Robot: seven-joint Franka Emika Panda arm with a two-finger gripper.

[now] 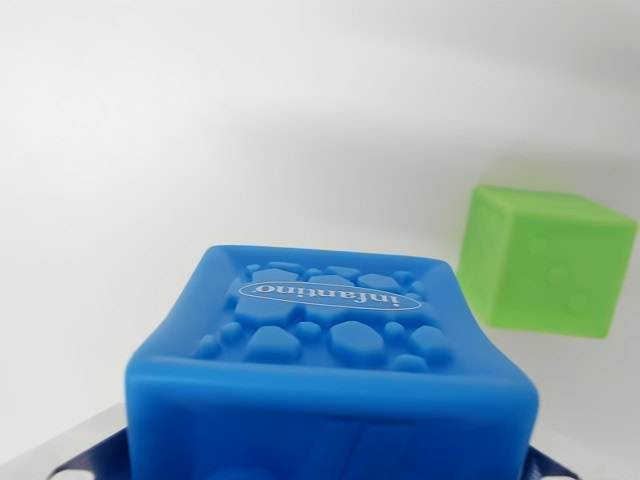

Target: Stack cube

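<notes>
The fingers themselves hardly show: only dark blue slivers at the bottom corners of the wrist view, either side of the soft blue rubbery cube with a pebbled top face and a white "infantino" oval label [330, 370]. The cube fills the lower middle of the frame, right up against the camera, and sits squarely between those slivers, so I judge the fingers to be clamped on its sides, though the contact itself is out of sight.

Outward from there, the bright green rubbery cube with raised dots on its face [545, 262] stands on the plain white bench [200, 150], ahead of the blue cube and off to the wrist view's right, well apart from it. It appears turned a little, one edge facing the camera.

The stacking move therefore calls for travel forward and rightward until the blue cube hangs directly over the green one, then a straight descent.
</notes>
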